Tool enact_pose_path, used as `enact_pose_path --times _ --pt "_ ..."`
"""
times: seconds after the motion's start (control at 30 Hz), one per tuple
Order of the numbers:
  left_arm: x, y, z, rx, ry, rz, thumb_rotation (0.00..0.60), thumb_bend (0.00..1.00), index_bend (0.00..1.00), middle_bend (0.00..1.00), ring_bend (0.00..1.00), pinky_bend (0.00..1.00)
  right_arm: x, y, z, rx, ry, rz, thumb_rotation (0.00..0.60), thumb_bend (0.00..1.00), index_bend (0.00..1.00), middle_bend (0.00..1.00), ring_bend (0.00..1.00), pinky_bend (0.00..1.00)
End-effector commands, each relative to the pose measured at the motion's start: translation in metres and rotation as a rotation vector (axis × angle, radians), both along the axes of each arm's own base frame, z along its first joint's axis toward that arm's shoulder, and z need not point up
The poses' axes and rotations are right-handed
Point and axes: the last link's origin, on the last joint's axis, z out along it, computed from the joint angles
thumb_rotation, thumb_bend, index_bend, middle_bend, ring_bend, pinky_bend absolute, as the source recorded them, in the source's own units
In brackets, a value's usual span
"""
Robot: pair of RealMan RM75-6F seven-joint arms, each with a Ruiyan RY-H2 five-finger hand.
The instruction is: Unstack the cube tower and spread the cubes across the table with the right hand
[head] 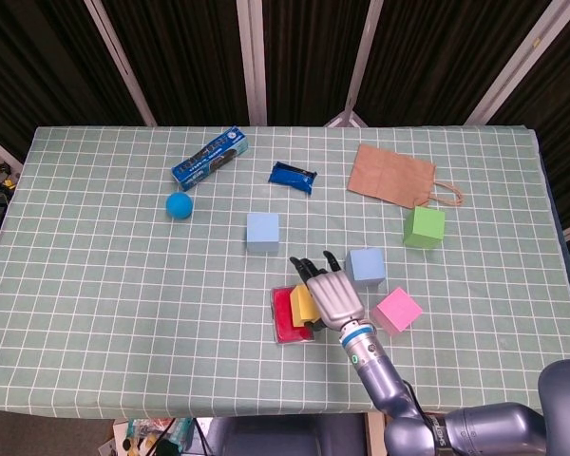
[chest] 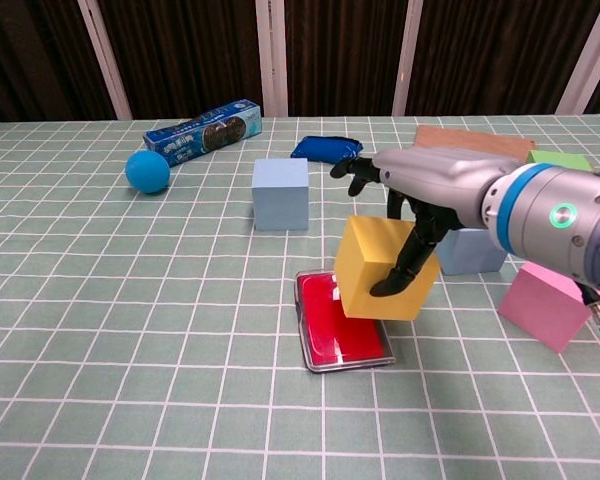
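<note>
My right hand (chest: 425, 200) (head: 332, 293) grips a yellow cube (chest: 382, 268) (head: 303, 305) and holds it in the air over the red tin (chest: 332, 328) (head: 285, 314). Other cubes lie apart on the green checked table (head: 104, 275): a light blue one (head: 262, 231) (chest: 280, 192) near the middle, a second blue one (head: 366, 266) (chest: 473, 250) just right of the hand, a pink one (head: 398, 309) (chest: 545, 305) and a green one (head: 424, 227) (chest: 560, 159) further right. No stack of cubes shows. The left hand is out of both views.
A blue ball (head: 179, 205) (chest: 147, 171) and a blue box (head: 210, 158) (chest: 202, 131) lie at the back left. A dark blue packet (head: 293, 176) (chest: 325, 148) and a brown paper bag (head: 395, 177) (chest: 470, 139) lie further back.
</note>
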Motion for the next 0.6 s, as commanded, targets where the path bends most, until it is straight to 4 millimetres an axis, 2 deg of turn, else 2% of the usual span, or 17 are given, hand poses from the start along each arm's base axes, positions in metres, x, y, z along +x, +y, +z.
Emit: enact_pose_path --times 0.03,0.43,0.5,0.6 --pt "0.000 0.000 0.002 0.009 -0.005 0.001 0.600 0.32 0.10 0.00 0.00 0.01 0.001 0.004 -0.002 -0.010 0.001 0.011 0.600 0.17 0.01 0.17 0.53 0.06" --pt "-0.001 0.000 0.002 0.007 -0.002 0.004 0.600 0.32 0.10 0.00 0.00 0.01 0.010 0.015 -0.016 -0.015 -0.001 0.015 0.600 0.17 0.01 0.17 0.52 0.06" --pt "0.000 0.000 0.001 0.008 0.000 0.005 0.600 0.32 0.10 0.00 0.00 0.01 0.011 0.015 -0.020 -0.008 -0.001 0.014 0.600 0.17 0.01 0.17 0.46 0.06" --pt "-0.001 0.000 0.000 0.007 0.003 0.007 0.600 0.32 0.10 0.00 0.00 0.01 0.013 0.017 -0.026 0.008 0.006 0.018 0.600 0.17 0.01 0.15 0.30 0.05"
